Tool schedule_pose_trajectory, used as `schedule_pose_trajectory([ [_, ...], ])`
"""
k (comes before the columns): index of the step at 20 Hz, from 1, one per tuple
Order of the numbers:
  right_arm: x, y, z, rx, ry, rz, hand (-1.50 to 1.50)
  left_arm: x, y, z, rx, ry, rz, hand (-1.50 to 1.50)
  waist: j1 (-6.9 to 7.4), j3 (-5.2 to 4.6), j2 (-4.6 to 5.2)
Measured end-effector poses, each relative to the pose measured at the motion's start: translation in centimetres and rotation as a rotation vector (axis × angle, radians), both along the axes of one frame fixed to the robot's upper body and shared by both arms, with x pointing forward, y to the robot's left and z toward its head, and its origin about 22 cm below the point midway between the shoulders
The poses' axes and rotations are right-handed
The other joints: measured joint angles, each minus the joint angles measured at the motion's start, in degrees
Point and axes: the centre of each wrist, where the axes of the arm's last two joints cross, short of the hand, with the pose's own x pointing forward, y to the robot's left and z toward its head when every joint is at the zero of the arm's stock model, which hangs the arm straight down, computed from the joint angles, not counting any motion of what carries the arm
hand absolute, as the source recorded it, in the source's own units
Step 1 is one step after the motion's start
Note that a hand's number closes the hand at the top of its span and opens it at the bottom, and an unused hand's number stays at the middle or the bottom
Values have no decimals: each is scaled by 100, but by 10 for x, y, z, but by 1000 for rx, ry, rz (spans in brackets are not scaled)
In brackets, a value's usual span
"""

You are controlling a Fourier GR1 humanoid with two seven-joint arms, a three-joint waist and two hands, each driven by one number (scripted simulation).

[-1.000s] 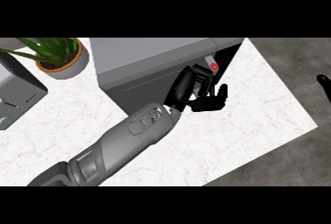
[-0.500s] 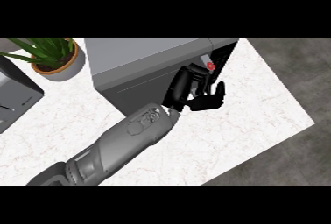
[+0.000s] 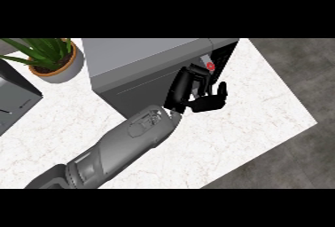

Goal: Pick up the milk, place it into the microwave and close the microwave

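One arm shows, its grey forearm (image 3: 131, 142) rising from the lower left across the white marbled counter (image 3: 262, 106). It looks to be the left arm. Its black hand (image 3: 196, 91) is at the front right corner of the grey microwave (image 3: 147, 66), by the dark opening there. The fingers (image 3: 182, 86) are bent in front of the microwave's front face, the thumb (image 3: 219, 95) sticks out to the right, and they are not curled round anything I can see. Just above the hand, at the edge of the opening, a small white shape with a red spot (image 3: 209, 65) shows; it may be the milk, but too little is visible to be sure. A potted plant (image 3: 49, 57) stands at the counter's upper left, near the microwave. Another grey appliance (image 3: 13, 99) sits at the left edge.
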Motion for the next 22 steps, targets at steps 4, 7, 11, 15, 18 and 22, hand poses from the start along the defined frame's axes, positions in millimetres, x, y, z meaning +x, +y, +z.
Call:
schedule_pose_trajectory([
  [4, 2, -2, 4, 5, 2, 8, -150, -1, 0, 0, -5, -8, 6, 150, -6, 4, 14],
  [7, 3, -4, 8, 9, -7, 13, -150, -1, 1, 0, -7, -8, 15, 150, -30, 6, 12],
  [11, 5, -6, 12, 10, -3, 21, -150, -1, 1, 0, -11, -17, 23, 150, -45, 6, 21],
  [15, 5, -10, 14, 21, 2, 16, -150, -3, -11, 0, -51, 18, 85, 150, 40, 10, 8],
  [18, 4, -14, 17, 29, -3, 7, -150, -4, -16, 2, -55, 37, 87, 150, 123, 12, 8],
  [22, 1, -21, 23, 35, -12, -23, -150, -4, -20, 4, -42, 46, 45, 150, 232, 10, 18],
])
